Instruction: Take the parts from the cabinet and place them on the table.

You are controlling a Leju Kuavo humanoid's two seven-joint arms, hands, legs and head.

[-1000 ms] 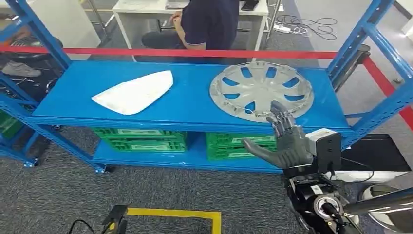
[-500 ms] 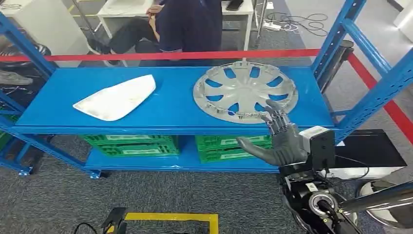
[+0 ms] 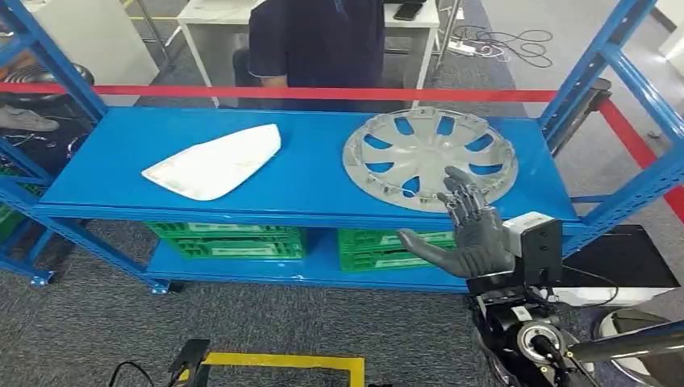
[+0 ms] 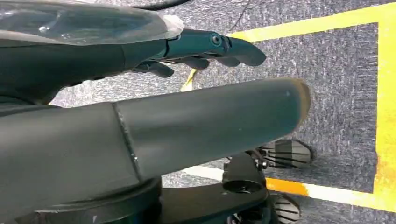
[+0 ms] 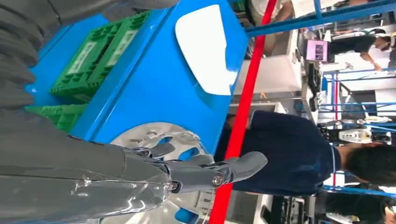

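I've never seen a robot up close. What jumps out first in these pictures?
A silver hubcap lies on the right of the blue rack's top shelf, with the robot's right hand open at its near edge. A white panel lies to the left, and a person sits behind the red tape.

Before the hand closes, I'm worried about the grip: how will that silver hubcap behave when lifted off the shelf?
The hubcap looks like thin moulded plastic, so probably light and slightly flexible. Wide and flat, it may tilt when the right hand lifts it by one edge. Its glossy rim may be slippery; the spoke openings could give the fingers purchase.
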